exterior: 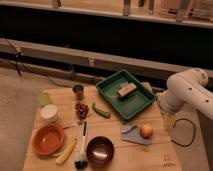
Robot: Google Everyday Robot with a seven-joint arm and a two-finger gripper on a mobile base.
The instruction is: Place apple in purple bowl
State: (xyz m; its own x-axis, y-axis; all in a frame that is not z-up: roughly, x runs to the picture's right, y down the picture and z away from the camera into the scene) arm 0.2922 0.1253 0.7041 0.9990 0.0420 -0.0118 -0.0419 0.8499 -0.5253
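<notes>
Your table (62, 99): 1 green tray (136, 103) at back right, 1 purple bowl (100, 150) front centre. Grey cloth (130, 135) right of the bowl carries the apple (146, 131). Gripper (168, 121) near the apple's right; open or closed, can't tell.

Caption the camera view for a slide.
Apple sits on a grey cloth, apart from the purple bowl, while the robot's pincer hangs by the right edge of the table.
</notes>
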